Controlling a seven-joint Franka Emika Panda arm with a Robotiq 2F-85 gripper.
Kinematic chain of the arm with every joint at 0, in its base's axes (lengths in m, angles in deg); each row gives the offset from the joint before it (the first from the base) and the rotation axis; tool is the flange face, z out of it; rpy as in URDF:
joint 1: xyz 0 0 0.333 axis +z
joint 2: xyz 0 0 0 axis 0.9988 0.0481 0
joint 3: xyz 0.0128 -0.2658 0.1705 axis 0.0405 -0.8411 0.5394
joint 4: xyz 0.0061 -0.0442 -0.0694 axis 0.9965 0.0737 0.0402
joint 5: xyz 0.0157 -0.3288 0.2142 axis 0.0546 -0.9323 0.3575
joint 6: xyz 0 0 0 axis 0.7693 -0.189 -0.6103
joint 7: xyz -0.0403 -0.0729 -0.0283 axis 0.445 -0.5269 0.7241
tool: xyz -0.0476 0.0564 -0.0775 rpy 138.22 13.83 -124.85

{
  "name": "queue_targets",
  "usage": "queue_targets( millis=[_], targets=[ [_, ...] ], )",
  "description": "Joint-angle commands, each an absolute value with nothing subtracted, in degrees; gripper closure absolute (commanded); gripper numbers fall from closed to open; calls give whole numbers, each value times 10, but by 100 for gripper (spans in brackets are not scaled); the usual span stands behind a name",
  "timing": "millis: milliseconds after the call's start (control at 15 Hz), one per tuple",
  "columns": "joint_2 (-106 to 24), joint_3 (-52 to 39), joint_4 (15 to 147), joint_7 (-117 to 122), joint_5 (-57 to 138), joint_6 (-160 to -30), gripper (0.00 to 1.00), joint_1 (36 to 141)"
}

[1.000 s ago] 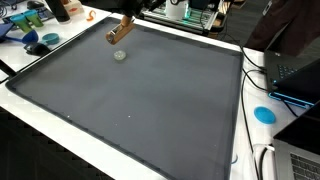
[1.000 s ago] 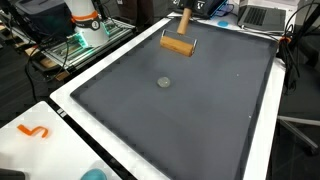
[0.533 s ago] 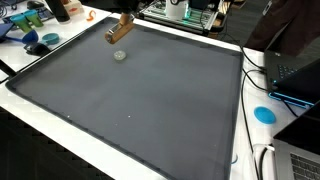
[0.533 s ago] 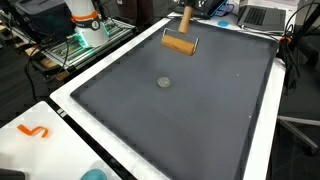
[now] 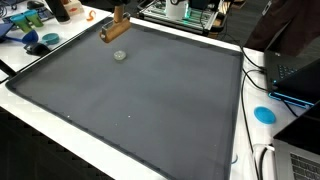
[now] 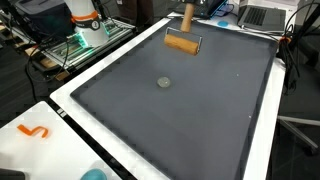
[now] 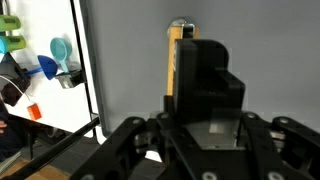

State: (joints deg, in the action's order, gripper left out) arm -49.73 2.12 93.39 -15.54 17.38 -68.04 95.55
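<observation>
So at this point I had the gripper (image 7: 203,90) closed on the handle of a wooden tool (image 6: 182,42). In the wrist view the black fingers sat right in front of the wood (image 7: 176,55), so I couldn't tell how far open the jaws were around it, and the actual contact spot was hidden from me. The tool hung near the far edge of the big gray mat (image 6: 190,110), handle up and the roller end down, well above the surface (image 5: 113,32). It wasn't touching the mat. The mat (image 5: 150,100) has a raised rim like a shallow tray, and the only thing lying in it was a small gray round piece (image 5: 119,56), near the tool but apart from it (image 6: 164,83). Off the mat on the white table (image 5: 20,62) there was a blue bowl (image 5: 48,40), too small to see what was in it.
</observation>
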Motion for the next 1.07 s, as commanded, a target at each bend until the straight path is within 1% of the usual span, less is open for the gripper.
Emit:
queue_targets(
  millis=[0, 467, 1000],
  targets=[
    [-530, 10, 956, -106, 226, -712, 76, 933],
    [-554, -17, 964, -7, 348, -755, 76, 888],
    [-556, -67, 983, 106, 570, -760, 76, 824]
  ],
)
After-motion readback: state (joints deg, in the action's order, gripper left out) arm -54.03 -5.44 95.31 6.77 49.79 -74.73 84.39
